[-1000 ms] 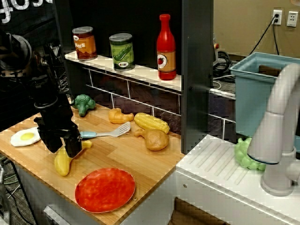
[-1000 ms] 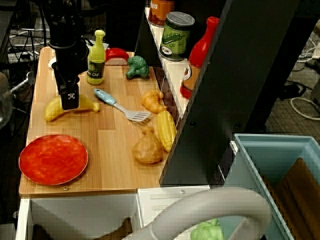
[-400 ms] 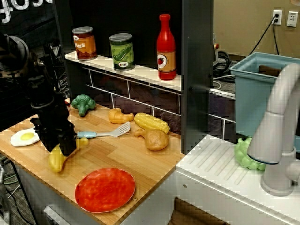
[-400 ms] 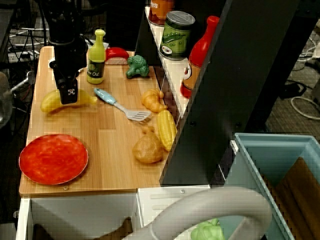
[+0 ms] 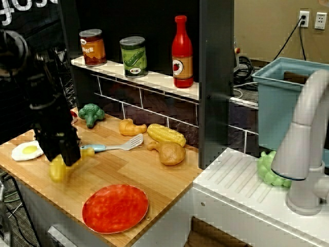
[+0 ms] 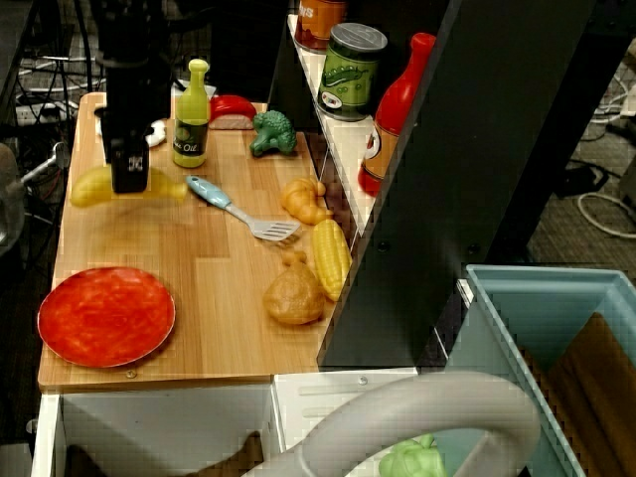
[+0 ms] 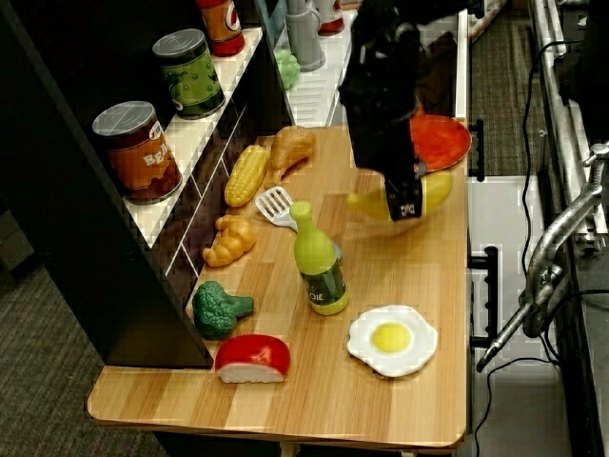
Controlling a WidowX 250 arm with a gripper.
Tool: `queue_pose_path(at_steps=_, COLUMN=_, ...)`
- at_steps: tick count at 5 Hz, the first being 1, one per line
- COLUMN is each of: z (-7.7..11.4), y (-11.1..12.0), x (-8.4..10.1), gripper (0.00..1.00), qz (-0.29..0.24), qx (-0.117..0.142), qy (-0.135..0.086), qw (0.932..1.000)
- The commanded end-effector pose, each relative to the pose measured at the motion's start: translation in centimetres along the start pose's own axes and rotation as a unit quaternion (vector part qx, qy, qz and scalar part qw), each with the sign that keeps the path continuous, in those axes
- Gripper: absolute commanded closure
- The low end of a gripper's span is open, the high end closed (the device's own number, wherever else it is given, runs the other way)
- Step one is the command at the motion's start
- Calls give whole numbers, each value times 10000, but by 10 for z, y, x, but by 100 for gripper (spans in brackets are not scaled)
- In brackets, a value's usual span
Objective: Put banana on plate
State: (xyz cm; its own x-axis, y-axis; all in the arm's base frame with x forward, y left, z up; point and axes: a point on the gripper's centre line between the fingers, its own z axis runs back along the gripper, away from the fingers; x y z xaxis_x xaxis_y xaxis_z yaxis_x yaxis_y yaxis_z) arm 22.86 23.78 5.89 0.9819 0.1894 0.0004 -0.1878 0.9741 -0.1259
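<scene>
Now pincer clamps banana mid-length, lifted off counter, plate apart.

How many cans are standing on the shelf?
2: the orange-labelled can at the shelf's left end, and the green-labelled can next to it, before the red bottle.

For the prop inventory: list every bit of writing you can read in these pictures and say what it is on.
"Oil": yellow-green bottle, label only partly legible.
"gos", cut off by the frame edge: white letters on the dark panel.
Orange can, green can, red bottle: labels too blurred to read.
Gripper: small white mark, unreadable.
</scene>
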Motion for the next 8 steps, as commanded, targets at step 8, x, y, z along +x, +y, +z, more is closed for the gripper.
queue_pose_path(at_steps=8, z=10, y=-115, x=-38, gripper=100, qz=-1215, qx=-8, qy=0, qw=9926)
